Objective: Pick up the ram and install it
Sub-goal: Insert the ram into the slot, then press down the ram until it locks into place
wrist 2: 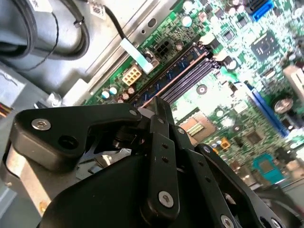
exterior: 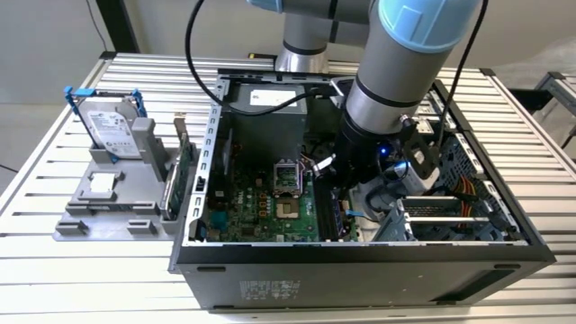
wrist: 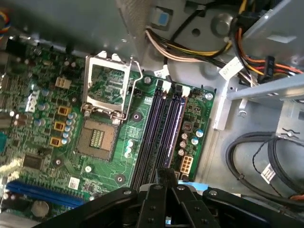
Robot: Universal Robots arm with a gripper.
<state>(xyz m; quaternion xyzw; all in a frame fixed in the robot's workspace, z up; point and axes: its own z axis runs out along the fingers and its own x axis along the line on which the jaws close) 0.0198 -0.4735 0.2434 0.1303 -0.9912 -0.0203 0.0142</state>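
In both wrist views the gripper [wrist: 164, 178] has its fingers drawn together, over the ram [wrist: 168, 128], which stands in a slot of the motherboard [wrist: 57, 118] inside the computer case [exterior: 360, 270] on the table [exterior: 558, 169].

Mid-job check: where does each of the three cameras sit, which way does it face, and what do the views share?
Exterior view: off the arm, above the table, looking down into the open case; the arm reaches in.
First wrist view: on the arm, facing down at the motherboard and memory slots; the gripper shows.
Second wrist view: on the arm, angled at the slots; the gripper's linkage shows.
Shared: both wrist views show slots and gripper.
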